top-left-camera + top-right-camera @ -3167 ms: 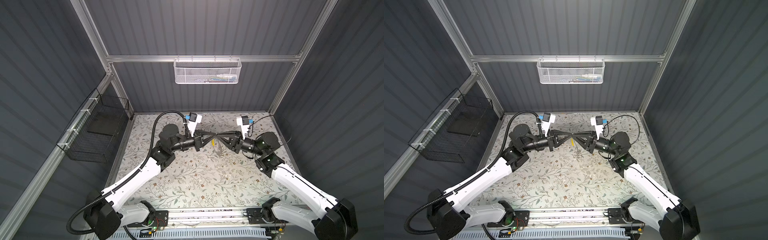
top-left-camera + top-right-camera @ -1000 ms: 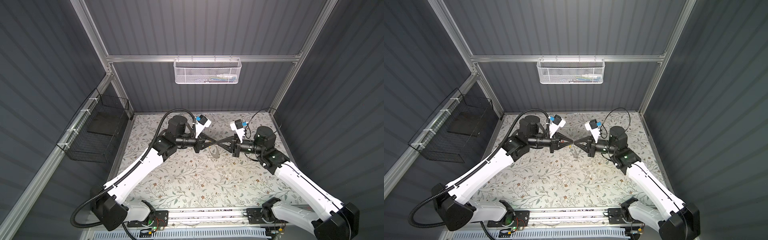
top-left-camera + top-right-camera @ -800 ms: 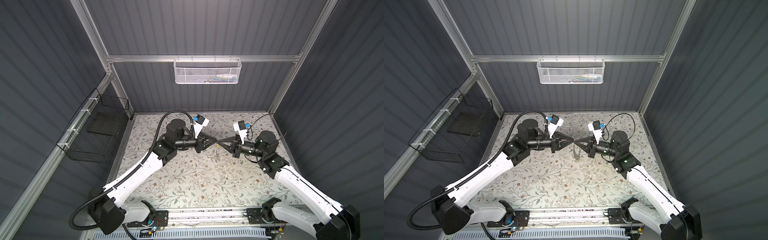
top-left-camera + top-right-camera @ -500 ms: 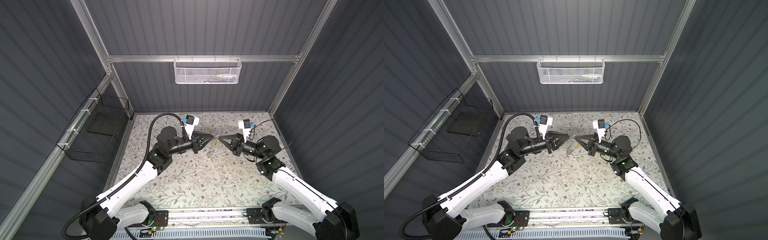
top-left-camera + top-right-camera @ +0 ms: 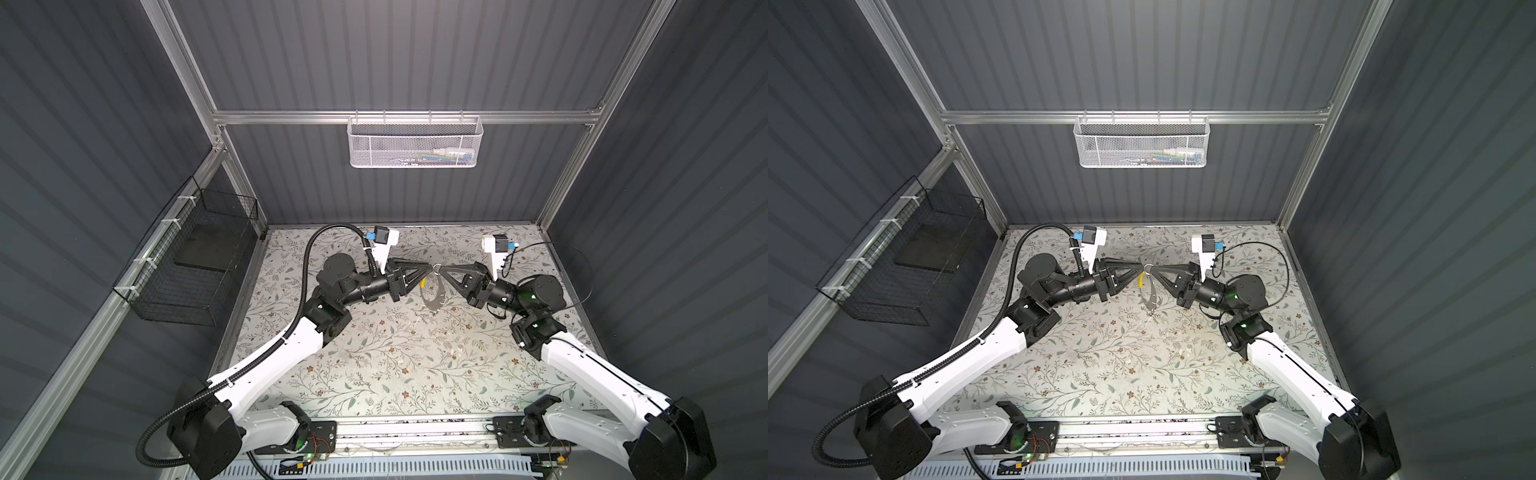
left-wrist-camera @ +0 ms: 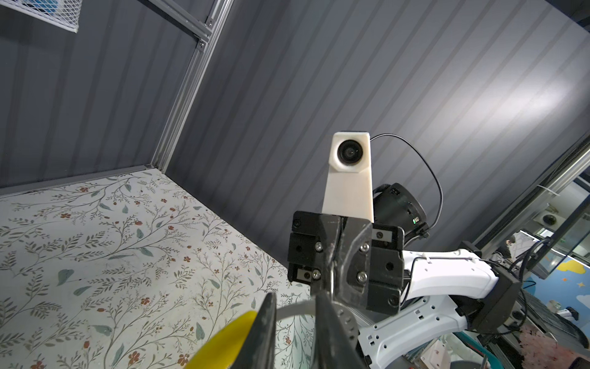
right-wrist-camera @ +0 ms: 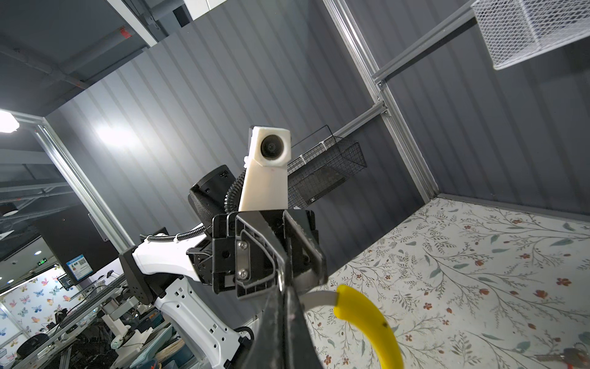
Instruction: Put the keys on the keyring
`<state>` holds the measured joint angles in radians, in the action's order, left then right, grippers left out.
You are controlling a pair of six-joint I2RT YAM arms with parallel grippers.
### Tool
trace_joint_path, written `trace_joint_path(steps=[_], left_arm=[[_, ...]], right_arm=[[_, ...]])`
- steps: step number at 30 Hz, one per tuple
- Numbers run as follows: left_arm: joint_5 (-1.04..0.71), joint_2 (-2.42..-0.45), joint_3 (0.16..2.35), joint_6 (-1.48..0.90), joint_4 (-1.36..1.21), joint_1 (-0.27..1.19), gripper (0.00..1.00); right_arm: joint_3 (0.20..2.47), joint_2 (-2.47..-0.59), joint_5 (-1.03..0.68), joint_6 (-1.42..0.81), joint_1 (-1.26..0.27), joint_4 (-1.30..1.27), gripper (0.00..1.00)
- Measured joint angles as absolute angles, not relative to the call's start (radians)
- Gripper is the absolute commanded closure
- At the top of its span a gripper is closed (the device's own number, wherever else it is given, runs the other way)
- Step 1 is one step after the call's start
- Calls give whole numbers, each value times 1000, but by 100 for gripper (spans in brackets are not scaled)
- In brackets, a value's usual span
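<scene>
The keyring (image 5: pixel 432 299) hangs above the table's middle in both top views. It is a thin grey hoop with a yellow section (image 7: pixel 367 316). My right gripper (image 7: pixel 282 287) is shut on its grey band, beside a small metal ring. My left gripper (image 6: pixel 295 295) meets it tip to tip (image 5: pixel 430 268). Its fingers stand slightly apart, and the grey band (image 6: pixel 293 311) crosses the gap next to the yellow section (image 6: pixel 223 342). The keys (image 7: pixel 568 354), silvery with a red tag, lie on the floral table in the right wrist view.
A white mesh basket (image 5: pixel 415 141) hangs on the back wall. A black wire basket (image 5: pixel 187 266) hangs on the left wall. The floral mat (image 5: pixel 374 365) covers the table between the two arm bases.
My left gripper has gone from shut to slightly open. Half a second ago it stood apart from the right gripper; now the tips meet again. The right gripper has kept the keyring.
</scene>
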<state>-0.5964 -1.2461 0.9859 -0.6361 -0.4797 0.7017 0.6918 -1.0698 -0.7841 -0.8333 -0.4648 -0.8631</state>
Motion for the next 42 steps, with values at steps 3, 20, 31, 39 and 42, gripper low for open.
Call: trace_joint_path(steps=[3,20,31,39,42], left_arm=[[-618,-1266,986,-657,-509,702,80],[-625,-1264,977,-686,-548,702,82],[-648,-1258,964,-698,-591,702,84],[-676,-1293,965,-712,-601,711,85],[-678,-1293,966,-712,-605,714,86]], right_arm=[[691,-1070,-784,-833,-467,-860,100],[679,-1051,-748,-819,-471,-851,100],[679,-1046,-726,-807,-471,-838,100],[679,-1046,-726,-807,-471,-835,100],[679,-1046,-727,-807,-471,-834,100]])
